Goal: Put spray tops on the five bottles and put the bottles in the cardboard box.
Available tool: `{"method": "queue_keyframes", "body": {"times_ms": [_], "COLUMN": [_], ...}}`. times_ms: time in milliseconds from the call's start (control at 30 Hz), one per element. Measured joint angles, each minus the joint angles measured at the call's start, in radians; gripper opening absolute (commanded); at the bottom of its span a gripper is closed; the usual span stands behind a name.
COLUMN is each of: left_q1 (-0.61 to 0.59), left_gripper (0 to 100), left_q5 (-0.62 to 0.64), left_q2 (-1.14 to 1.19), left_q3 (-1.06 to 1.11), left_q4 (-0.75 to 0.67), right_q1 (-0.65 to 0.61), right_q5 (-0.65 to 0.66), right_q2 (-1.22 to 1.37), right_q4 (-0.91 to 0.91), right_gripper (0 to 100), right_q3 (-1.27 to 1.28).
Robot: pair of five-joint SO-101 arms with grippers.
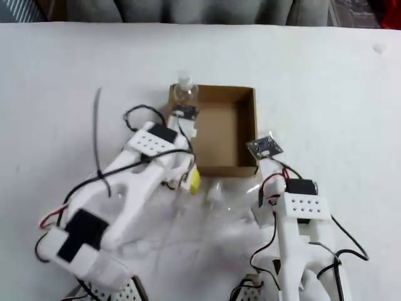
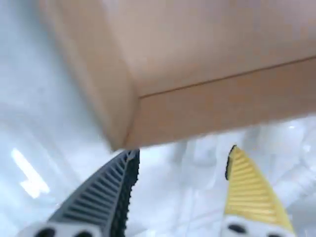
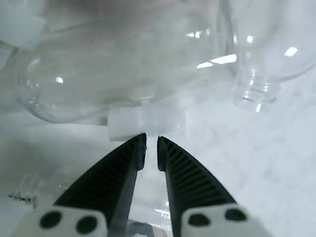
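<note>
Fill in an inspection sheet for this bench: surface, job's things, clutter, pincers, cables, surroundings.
Surface: white table.
Job's things: open cardboard box; topped bottle upright at its far left corner; loose white spray tops and uncapped bottles lying in front of the box.
Clutter: none seen.
Grippers: left pincer open by the box's near corner; right pincer nearly shut on nothing, just short of a white spray top.
Cables: red and black wires along both arms.
Surroundings: grey fabric beyond the table's far edge.
</note>
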Motion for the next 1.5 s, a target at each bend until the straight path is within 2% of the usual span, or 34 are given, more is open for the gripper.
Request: {"method": "queue_keyframes", "body": {"times_ms": [200, 433, 533, 700, 933, 1133, 1200, 1300, 1433, 1500], "left_q1": [-0.098, -0.374, -0.431, -0.453, -0.511, -0.525, -0.525, -0.525, -0.525, -0.525], "left_gripper": [25, 26, 26, 26, 26, 42, 44, 41, 30, 26], "left_q5": [-0.035, -0.066, -0.072, -0.077, -0.077, -0.077, -0.077, -0.124, -0.265, -0.292], "left_q2": [-0.164, -0.181, -0.181, -0.146, 0.092, 0.121, 0.121, 0.121, 0.130, 0.130], "left_q3": [0.000, 0.000, 0.008, 0.015, -0.080, -0.135, -0.135, -0.135, -0.135, -0.135], "left_q4": [0.064, 0.068, 0.034, -0.020, -0.015, 0.077, 0.106, 0.144, 0.147, 0.092], "right_q1": [0.000, 0.000, 0.000, 0.000, 0.000, 0.000, 0.000, 0.000, 0.000, 0.000], "right_q5": [0.000, 0.000, 0.000, 0.000, 0.000, 0.000, 0.000, 0.000, 0.000, 0.000], "right_q2": [0.000, 0.000, 0.000, 0.000, 0.000, 0.000, 0.000, 0.000, 0.000, 0.000], "right_q4": [0.000, 0.000, 0.000, 0.000, 0.000, 0.000, 0.000, 0.000, 0.000, 0.000], "right_gripper": [1.7, 1.7, 1.7, 1.7, 1.7, 1.7, 1.7, 1.7, 1.7, 1.7], "right_q3": [0.000, 0.000, 0.000, 0.000, 0.000, 0.000, 0.000, 0.000, 0.000, 0.000]}}
